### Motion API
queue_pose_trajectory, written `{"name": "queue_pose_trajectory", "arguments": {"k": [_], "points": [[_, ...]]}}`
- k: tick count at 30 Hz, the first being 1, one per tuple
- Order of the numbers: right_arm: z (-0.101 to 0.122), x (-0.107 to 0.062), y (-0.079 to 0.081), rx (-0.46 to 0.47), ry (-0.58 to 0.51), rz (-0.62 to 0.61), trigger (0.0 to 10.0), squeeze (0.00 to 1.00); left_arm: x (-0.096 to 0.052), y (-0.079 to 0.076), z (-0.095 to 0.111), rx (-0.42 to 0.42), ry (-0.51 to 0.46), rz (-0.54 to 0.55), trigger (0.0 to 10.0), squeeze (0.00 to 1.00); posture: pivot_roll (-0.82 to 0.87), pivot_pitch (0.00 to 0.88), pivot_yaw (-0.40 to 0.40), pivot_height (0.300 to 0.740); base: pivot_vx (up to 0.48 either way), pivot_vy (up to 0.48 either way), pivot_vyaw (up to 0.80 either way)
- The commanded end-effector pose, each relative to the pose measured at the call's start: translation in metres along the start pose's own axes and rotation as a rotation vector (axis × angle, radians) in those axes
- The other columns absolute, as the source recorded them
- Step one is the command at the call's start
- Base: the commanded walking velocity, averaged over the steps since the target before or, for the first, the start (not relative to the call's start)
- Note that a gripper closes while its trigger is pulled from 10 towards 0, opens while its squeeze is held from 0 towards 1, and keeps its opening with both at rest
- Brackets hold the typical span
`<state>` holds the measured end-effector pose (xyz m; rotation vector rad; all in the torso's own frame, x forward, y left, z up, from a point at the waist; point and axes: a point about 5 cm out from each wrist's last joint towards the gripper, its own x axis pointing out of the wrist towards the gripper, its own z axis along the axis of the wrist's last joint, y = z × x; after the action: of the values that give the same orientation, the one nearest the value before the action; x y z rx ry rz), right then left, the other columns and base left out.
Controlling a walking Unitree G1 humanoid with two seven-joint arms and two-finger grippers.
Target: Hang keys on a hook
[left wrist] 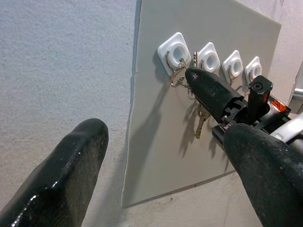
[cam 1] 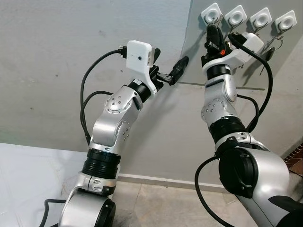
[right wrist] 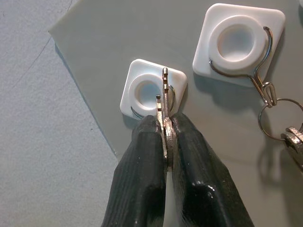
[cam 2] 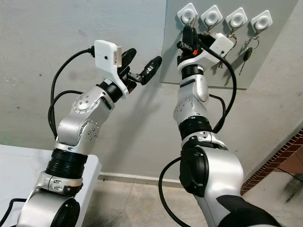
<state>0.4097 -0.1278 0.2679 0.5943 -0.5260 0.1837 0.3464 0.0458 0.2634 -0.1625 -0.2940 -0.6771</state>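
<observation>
A grey board (cam 1: 284, 71) on the wall carries a row of white square hooks. My right gripper (right wrist: 166, 142) is raised to the leftmost hook (right wrist: 150, 90) and is shut on a metal key (right wrist: 165, 111). That key's ring (left wrist: 179, 80) lies against this hook. Whether the ring sits over the hook's prong I cannot tell. My left gripper (cam 1: 168, 64) is held up just left of the board, open, with nothing between its fingers.
The second hook (right wrist: 236, 40) bears another key ring (right wrist: 277, 118), and more keys (cam 2: 247, 54) hang from the hooks further right. Below the plain grey wall lie a tiled floor (cam 1: 156, 208) and a white surface (cam 1: 28, 179) at lower left.
</observation>
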Motion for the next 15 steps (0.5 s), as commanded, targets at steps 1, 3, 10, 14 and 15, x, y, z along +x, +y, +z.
{"name": "queue_pose_trajectory", "arguments": {"k": [1, 3, 10, 14, 15], "points": [[-0.016, -0.008, -0.005, -0.009, 0.085, -0.037, 10.0, 0.0, 0.001, -0.001, 0.007, 0.009, -0.018, -0.003, 10.0, 0.0, 0.01, 0.001, -0.01, 0.715, 0.0, 0.0, 0.0], [-0.019, -0.01, -0.004, -0.052, 0.096, -0.025, 10.0, 0.0, 0.001, -0.001, 0.007, 0.01, -0.02, -0.001, 10.0, 0.0, 0.01, 0.0, -0.012, 0.715, 0.0, 0.0, 0.0], [-0.022, -0.015, -0.005, -0.185, 0.117, 0.019, 10.0, 0.0, 0.0, -0.001, 0.007, 0.011, -0.024, 0.006, 10.0, 0.0, 0.01, 0.0, -0.016, 0.715, 0.0, 0.0, 0.0], [-0.025, -0.018, -0.007, -0.205, 0.131, 0.014, 10.0, 0.0, -0.001, -0.001, 0.007, 0.007, -0.025, 0.012, 10.0, 0.0, 0.01, 0.0, -0.017, 0.715, 0.0, 0.0, 0.0], [-0.025, -0.019, -0.008, -0.204, 0.132, 0.013, 10.0, 0.0, -0.001, -0.001, 0.007, 0.007, -0.026, 0.012, 10.0, 0.0, 0.01, 0.0, -0.017, 0.715, 0.0, 0.0, 0.0]]}}
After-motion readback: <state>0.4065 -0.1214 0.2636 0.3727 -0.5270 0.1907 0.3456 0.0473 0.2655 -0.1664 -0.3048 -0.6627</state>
